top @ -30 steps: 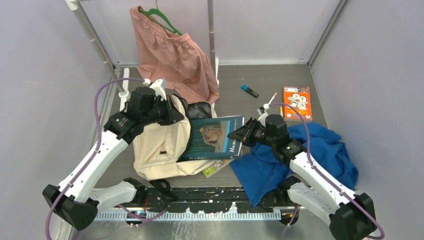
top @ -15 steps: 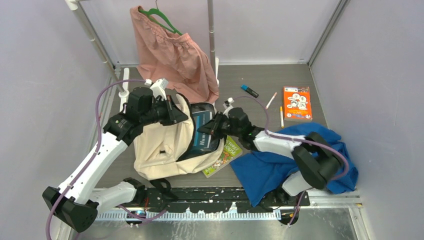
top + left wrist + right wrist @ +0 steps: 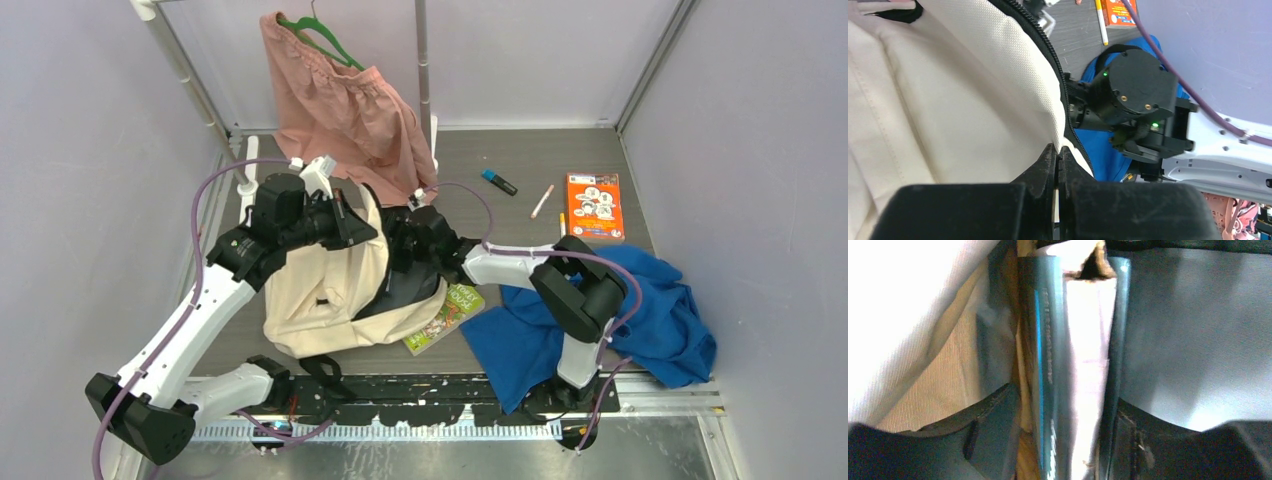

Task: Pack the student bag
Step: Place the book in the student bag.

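The student bag (image 3: 320,290), cream with black zippers, lies left of centre with its mouth facing right. My left gripper (image 3: 350,228) is shut on the upper edge of its opening, and in the left wrist view the cream fabric (image 3: 948,90) is pinched between the jaws (image 3: 1058,152). My right gripper (image 3: 402,248) reaches into the bag's mouth. In the right wrist view a teal book (image 3: 1048,340) stands on edge between its fingers (image 3: 1063,405). The jaws are open, with a gap showing beside the left finger. The bag's grey lining (image 3: 1178,330) surrounds the book.
A green booklet (image 3: 447,312) pokes out from under the bag. A blue cloth (image 3: 650,310) lies at the right, with an orange book (image 3: 594,205), a pen (image 3: 542,201) and a blue marker (image 3: 499,181) behind it. A pink garment (image 3: 350,110) hangs on a green hanger at the back.
My right arm has stretched left and pushed the teal book deeper into the bag. Its jaws have widened around the book. The left gripper has held still.
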